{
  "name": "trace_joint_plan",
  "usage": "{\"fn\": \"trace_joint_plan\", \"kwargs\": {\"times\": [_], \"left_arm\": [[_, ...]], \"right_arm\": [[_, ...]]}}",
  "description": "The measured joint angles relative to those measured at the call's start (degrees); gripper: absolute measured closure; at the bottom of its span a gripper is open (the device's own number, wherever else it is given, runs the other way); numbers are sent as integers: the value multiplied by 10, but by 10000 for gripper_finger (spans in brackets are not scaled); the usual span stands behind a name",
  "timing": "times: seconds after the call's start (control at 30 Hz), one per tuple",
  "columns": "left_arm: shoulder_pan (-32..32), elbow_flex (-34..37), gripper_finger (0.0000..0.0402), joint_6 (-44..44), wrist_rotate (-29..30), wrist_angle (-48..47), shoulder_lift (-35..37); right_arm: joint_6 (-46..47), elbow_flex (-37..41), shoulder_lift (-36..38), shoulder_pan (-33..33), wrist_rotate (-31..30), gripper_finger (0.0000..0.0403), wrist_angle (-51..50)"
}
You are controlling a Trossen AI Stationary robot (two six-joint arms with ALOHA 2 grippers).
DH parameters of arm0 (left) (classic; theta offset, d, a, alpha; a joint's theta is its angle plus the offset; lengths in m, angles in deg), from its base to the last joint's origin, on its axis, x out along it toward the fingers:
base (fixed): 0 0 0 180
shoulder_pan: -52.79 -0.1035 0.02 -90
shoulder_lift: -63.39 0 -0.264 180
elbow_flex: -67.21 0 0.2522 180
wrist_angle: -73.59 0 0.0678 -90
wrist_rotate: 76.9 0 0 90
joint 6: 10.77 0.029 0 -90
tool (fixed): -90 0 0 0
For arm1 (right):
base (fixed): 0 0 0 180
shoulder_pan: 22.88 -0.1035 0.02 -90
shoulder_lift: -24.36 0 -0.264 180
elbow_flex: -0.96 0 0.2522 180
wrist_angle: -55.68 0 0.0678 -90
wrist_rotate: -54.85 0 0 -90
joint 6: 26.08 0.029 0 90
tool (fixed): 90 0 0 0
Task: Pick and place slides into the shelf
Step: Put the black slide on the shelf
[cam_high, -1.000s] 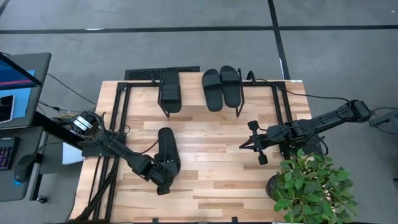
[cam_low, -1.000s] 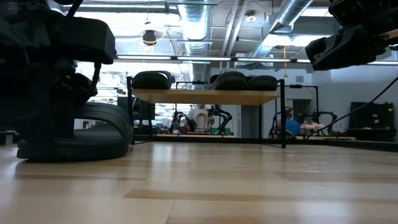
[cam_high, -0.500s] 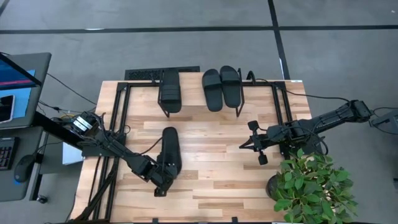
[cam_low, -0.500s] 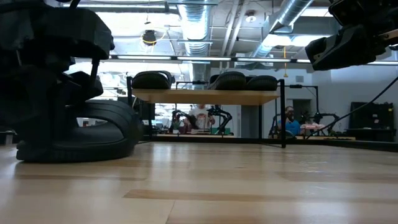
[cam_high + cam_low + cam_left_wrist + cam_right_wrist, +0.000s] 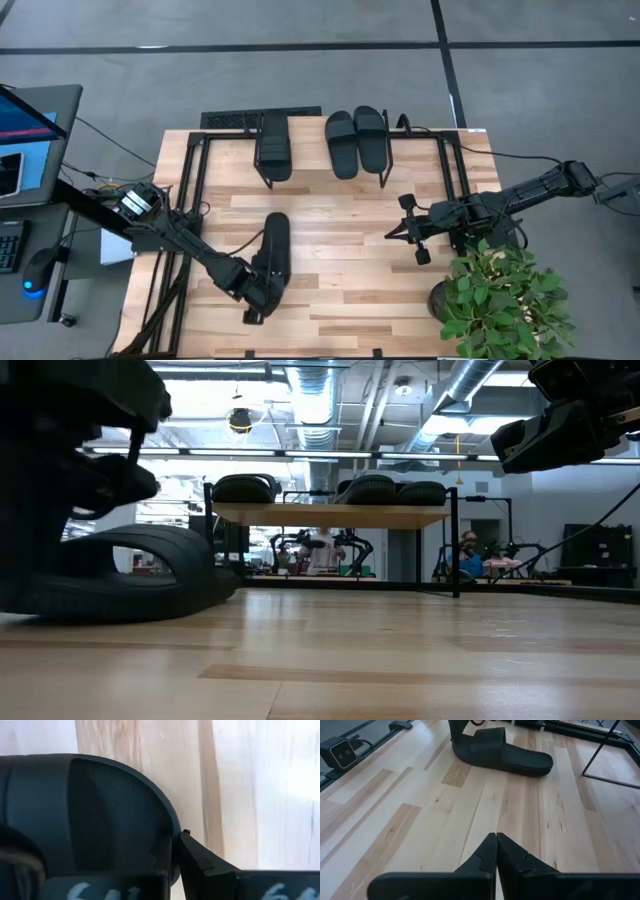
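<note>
On the light wood surface [image 5: 340, 260], the shelf [image 5: 310, 160] stands at the far edge, a low rack with a pale wood top on thin black legs. Three slides rest on its top: one slide [image 5: 273, 147] lies alone toward the left arm's side, and a pair [image 5: 357, 140] sits side by side toward the right arm's side, the two soles touching along their length. The low view shows the same three as dark humps on the shelf top [image 5: 330, 514].

The fourth slide [image 5: 273, 252] lies flat on the surface in front of the shelf, well apart from it. The left gripper [image 5: 255, 295] is at the near end of this slide; its own wrist camera shows the fingers drawn together, one on each side of the slide's rounded edge [image 5: 90, 815], clasping it.

The right gripper [image 5: 408, 232] hangs above bare wood on the other side of the surface, near a leafy green plant [image 5: 500, 300]. Its jaws are closed tip to tip with nothing between them, and its wrist camera looks across at the fourth slide [image 5: 502, 752].
</note>
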Motion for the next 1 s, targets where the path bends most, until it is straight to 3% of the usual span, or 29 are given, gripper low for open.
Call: {"fn": "trace_joint_plan", "kwargs": {"times": [0.3,1.0], "left_arm": [[25,-42,401,-21,10,-28,0],[94,-185,401,-77,127,-171,2]], "right_arm": [[0,0,0,0,0,403,0],[0,0,0,0,0,403,0]]}}
